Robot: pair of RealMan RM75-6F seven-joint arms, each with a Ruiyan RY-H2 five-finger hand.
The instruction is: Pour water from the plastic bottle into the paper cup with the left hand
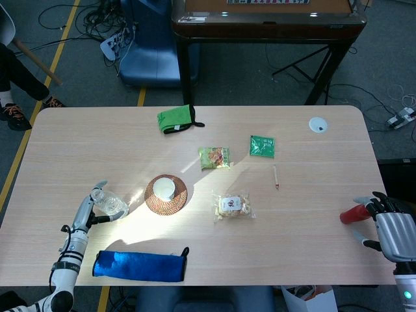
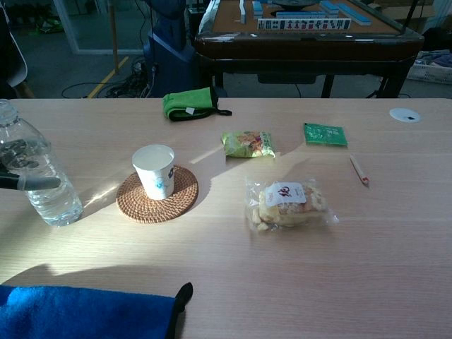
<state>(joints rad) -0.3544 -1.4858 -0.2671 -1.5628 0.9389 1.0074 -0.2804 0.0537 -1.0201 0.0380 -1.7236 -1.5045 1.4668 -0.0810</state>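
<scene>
A clear plastic bottle (image 1: 109, 205) (image 2: 39, 180) with water in it stands on the table at the left, leaning slightly. My left hand (image 1: 83, 214) (image 2: 21, 182) grips it from the left side, thumb across the front and the other fingers showing through the plastic. The white paper cup (image 1: 163, 188) (image 2: 155, 170) stands upright on a round woven coaster (image 1: 175, 201) (image 2: 141, 208) just right of the bottle, apart from it. My right hand (image 1: 390, 227) is raised over the table's right edge with fingers apart and holds a red object.
A blue cloth roll (image 1: 138, 266) lies along the front edge. A snack bag (image 1: 232, 205), a green snack packet (image 1: 214, 157), a green sachet (image 1: 262, 146), a pencil (image 1: 275, 176) and a green cloth (image 1: 175, 119) lie around the cup. A red object (image 1: 353, 215) is held in my right fingers.
</scene>
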